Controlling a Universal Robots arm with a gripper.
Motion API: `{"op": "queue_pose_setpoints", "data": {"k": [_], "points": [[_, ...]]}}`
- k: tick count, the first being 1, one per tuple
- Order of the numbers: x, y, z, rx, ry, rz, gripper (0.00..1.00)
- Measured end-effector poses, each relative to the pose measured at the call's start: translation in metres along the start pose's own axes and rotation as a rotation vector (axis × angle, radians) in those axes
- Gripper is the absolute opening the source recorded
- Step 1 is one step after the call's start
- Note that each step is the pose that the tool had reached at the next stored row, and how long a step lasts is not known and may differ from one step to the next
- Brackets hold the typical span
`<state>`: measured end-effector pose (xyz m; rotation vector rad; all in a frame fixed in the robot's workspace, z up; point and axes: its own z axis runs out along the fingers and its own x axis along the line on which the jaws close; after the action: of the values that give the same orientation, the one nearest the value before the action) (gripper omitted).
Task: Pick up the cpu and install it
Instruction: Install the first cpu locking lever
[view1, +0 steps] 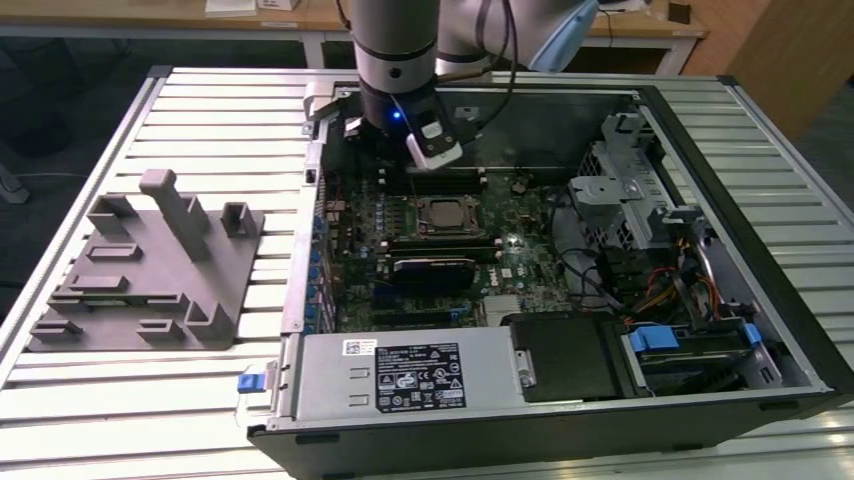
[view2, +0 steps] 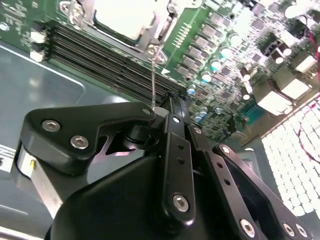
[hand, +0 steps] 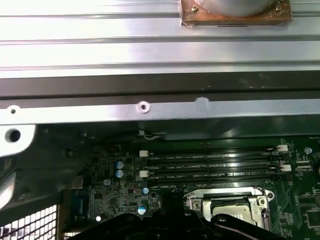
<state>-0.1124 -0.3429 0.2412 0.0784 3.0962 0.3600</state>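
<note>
Ribbed aluminium slats formed the workbench (view1: 174, 110) where the open, black-walled computer case (view1: 601, 435) lay while I ran the arm from my remote station. My pincer (view1: 411, 160) hung over the far edge of the green motherboard (view1: 534, 250), directly above the long, dark memory slots (view1: 447, 182).

The cpu (view1: 443, 215), a flat square with a shiny silver-grey top, sat in its socket inside a bright metal frame (hand: 197, 202). It lay just past the memory slots from the pincer, and lower than it. In the second wrist view the cpu (view2: 122, 15) glared almost white.

A thin wire lever (view2: 152, 75) rose from the frame's corner up to the pincer's tip. The lever was not gripped, and the pincer stood together.

Well beyond the cpu from the pincer, a grey sheet-metal box (view1: 400, 375) with a white label filled the case's near corner. Well apart from the pincer, toward the exterior view's left, a blocky matte-grey fixture (view1: 147, 265) with upright posts rested on the slats.
</note>
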Motion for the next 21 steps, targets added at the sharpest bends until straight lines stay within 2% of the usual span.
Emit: {"op": "queue_pose_setpoints", "data": {"k": [11,17,19,21], "points": [[-0.0319,0.0016,0.0010,0.0005,-0.0003,0.001,0.11],[-0.0325,0.0016,0.0012,0.0005,-0.0005,0.001,0.11],[-0.0325,0.0013,0.0021,0.0002,-0.0066,0.000,0.11],[-0.0325,0.0011,0.0032,-0.0005,-0.0191,-0.003,0.11]]}}
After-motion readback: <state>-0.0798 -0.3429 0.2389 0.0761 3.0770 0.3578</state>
